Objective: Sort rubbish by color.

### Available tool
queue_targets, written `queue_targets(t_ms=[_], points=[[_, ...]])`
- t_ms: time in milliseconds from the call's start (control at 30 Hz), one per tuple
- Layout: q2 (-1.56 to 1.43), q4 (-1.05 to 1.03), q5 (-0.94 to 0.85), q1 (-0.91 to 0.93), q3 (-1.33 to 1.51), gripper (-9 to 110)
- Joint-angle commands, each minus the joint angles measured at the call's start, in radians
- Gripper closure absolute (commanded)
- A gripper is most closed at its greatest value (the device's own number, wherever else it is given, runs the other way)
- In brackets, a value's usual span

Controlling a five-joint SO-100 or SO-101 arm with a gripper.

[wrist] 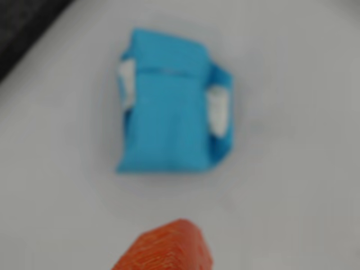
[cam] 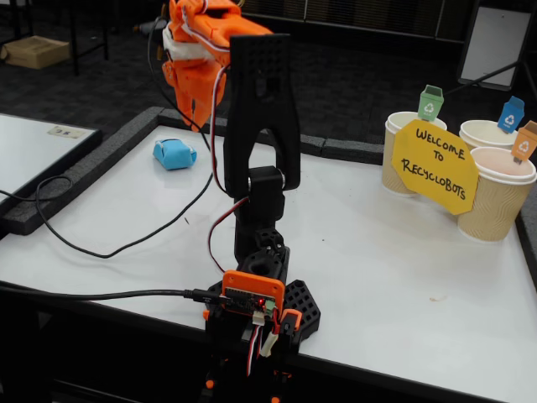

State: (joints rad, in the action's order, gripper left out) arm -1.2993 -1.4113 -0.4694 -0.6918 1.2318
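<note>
Blue paper lump [wrist: 171, 104] lies below gripper [cam: 195, 113] – apart

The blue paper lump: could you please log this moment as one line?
blue paper lump: on table, far left in fixed view | gripper: above it, not holding | cups: right, untouched

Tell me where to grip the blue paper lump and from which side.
Pinch the blue paper lump across its narrower width, at the two flanks where white shows, coming straight down. It lies flat and alone on the white table, below the raised gripper.
</note>
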Motion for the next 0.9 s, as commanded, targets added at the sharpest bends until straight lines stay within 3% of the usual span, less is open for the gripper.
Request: queue_targets(t_ms=[0, 333, 533, 600, 667, 867], points=[[0.009, -0.011, -0.048, -0.021, -0.199, 101], [0.081, -0.040, -0.192, -0.021, -0.302, 92], [0.081, -0.037, -0.229, -0.021, -0.225, 92], [0.080, -0.034, -0.227, -0.021, -0.206, 97], [0.078, -0.006, -0.227, -0.021, -0.190, 101], [0.075, 0.158, -0.253, -0.021, -0.169, 98]])
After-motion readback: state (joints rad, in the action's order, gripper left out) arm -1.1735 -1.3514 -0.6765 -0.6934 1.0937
